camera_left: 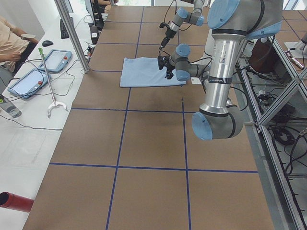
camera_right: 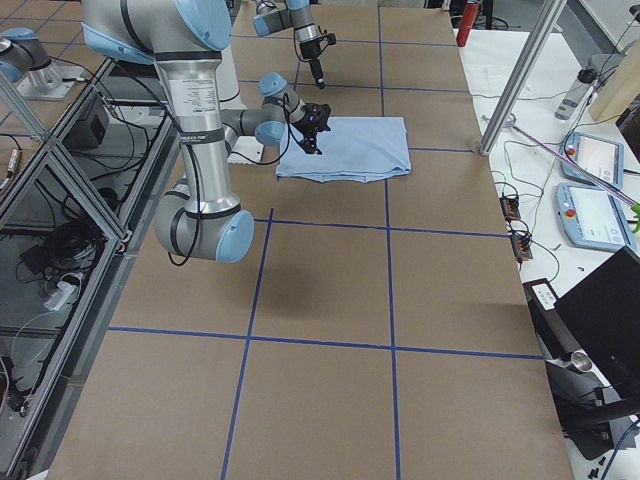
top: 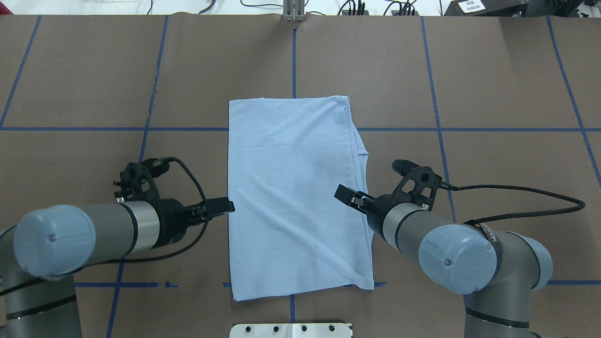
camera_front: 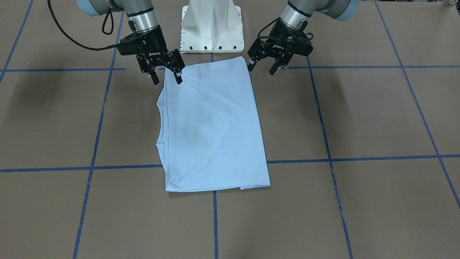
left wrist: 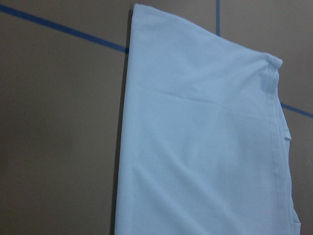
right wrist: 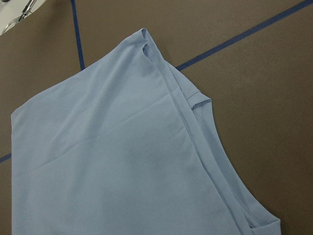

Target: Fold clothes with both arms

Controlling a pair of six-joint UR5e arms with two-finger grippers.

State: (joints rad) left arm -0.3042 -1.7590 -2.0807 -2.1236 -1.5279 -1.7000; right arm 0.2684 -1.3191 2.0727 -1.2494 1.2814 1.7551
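The left arm [top: 94, 234] reaches in low from the robot's side of the table [top: 493, 70], its forearm nearly level and the wrist pointed across toward the T-shirt [top: 291, 197]. The left gripper [camera_front: 261, 68] hovers just beside the shirt's left long edge, near the corner closest to the white pedestal base [camera_front: 212, 25]. Its two fingers are spread apart with nothing between them.

The right arm [top: 450, 253] mirrors that pose, angled inward and forward. The right gripper [camera_front: 167, 80] hangs over the shirt's right edge near the other corner by the base, its fingers likewise spread and empty. Neither gripper can be seen touching the fabric, and both wrist cameras look down on the cloth from above it.

The light blue T-shirt lies flat on the table straight in front of the base, folded into a tall rectangle. Its left long side is a clean fold. Its right side shows stacked layers, seams and a curved hem edge. The printed chest is not visible.

The table is covered in brown paper marked with a grid of blue tape lines [top: 469, 129].

In the left side view, a white bench along the table's far side from the robot carries two teach pendants [camera_left: 61, 60], and a person [camera_left: 12, 43] sits at the frame's edge. A red cylinder [camera_left: 14, 201] lies on the bench in the bottom corner of that view.
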